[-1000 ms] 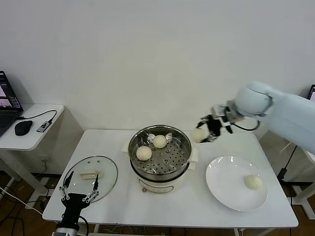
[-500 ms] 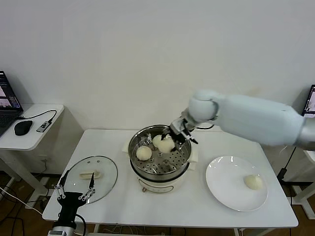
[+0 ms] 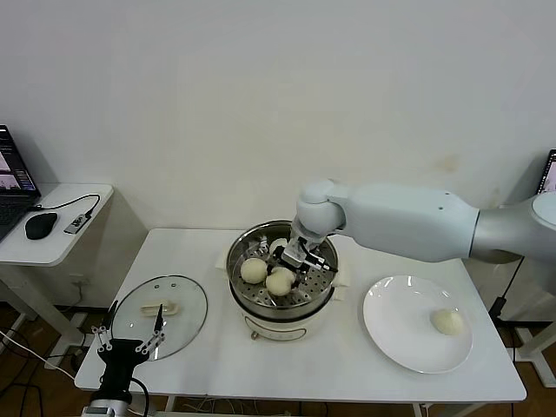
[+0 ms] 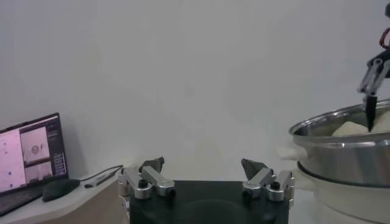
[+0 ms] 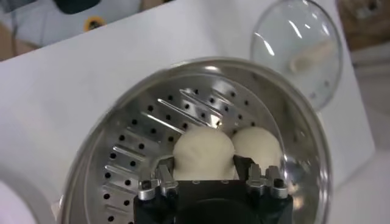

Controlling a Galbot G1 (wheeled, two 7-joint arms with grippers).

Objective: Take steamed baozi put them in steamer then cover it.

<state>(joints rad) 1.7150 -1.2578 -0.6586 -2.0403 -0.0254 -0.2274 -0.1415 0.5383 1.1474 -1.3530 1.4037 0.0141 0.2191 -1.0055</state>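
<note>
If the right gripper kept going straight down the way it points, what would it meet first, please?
Probably the steamer's perforated tray: the right gripper already grips a bun, pointing down into it.

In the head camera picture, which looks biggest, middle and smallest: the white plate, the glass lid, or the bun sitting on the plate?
Largest to smallest:
1. White plate
2. Glass lid, nearly as wide, and both sit about equally near the camera, so it is close
3. Bun on the plate, clearly smallest
</note>
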